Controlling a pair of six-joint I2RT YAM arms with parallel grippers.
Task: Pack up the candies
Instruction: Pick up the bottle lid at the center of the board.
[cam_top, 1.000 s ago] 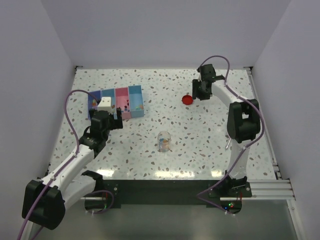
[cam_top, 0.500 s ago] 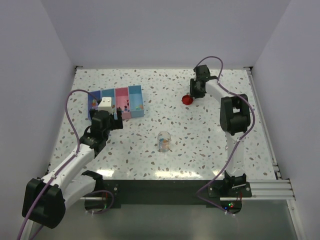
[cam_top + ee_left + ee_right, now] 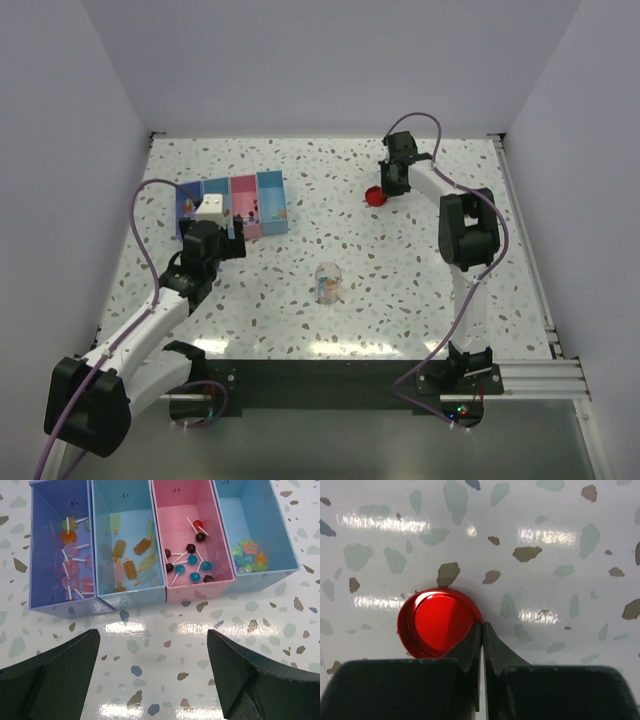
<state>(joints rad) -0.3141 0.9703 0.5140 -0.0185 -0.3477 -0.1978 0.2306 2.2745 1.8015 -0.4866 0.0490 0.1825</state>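
The candies (image 3: 131, 567) lie sorted in a four-compartment tray (image 3: 200, 587): lollipops, popsicle shapes, round lollipops and star shapes. In the top view the tray (image 3: 270, 182) sits at the back left. More candies are in a small clear jar (image 3: 327, 283) at mid-table. My left gripper (image 3: 152, 645) hovers open over bare table just in front of the tray, also seen from above (image 3: 225, 240). My right gripper (image 3: 483, 626) is shut on the rim of the round red lid (image 3: 435, 622), one finger inside it and one outside. The lid (image 3: 375, 196) rests on the table at the back right.
The speckled table is walled in white on three sides. The right arm's elbow (image 3: 468, 235) stands tall at mid-right. A purple cable loops over each arm.
My right gripper has shifted slightly left, come down at the red lid and shut on its rim. The left arm has not moved.
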